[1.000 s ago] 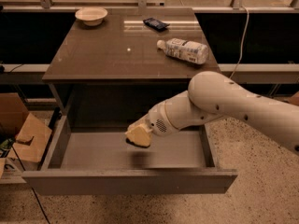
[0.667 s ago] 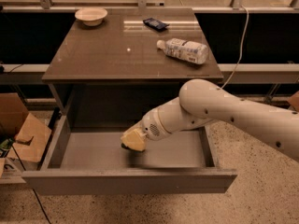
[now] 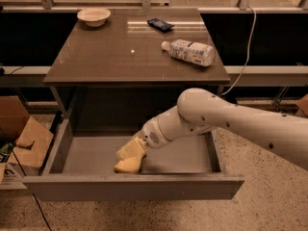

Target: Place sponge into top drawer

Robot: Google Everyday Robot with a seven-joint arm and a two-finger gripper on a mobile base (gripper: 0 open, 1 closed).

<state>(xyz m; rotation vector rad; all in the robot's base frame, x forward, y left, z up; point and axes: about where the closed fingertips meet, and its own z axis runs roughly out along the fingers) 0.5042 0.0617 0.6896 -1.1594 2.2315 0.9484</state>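
Camera view: the gripper [image 3: 131, 153], dipped inside the top drawer [image 3: 134, 188] pulled out under the front edge of the bench [image 3: 130, 57], lets go of the sponge [image 3: 127, 166] low by its floor, likely so release sets it down gently.

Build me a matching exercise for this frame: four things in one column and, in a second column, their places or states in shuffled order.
Things:
1. bowl
2. bottle
3. sponge
4. top drawer

Places or states:
A. pulled open below the table
B. at the tip of the hand, low inside the drawer near its front
C. lying on its side on the right part of the table
D. upright at the far left corner of the table

Pairs: 1-D, 2-C, 3-B, 4-A
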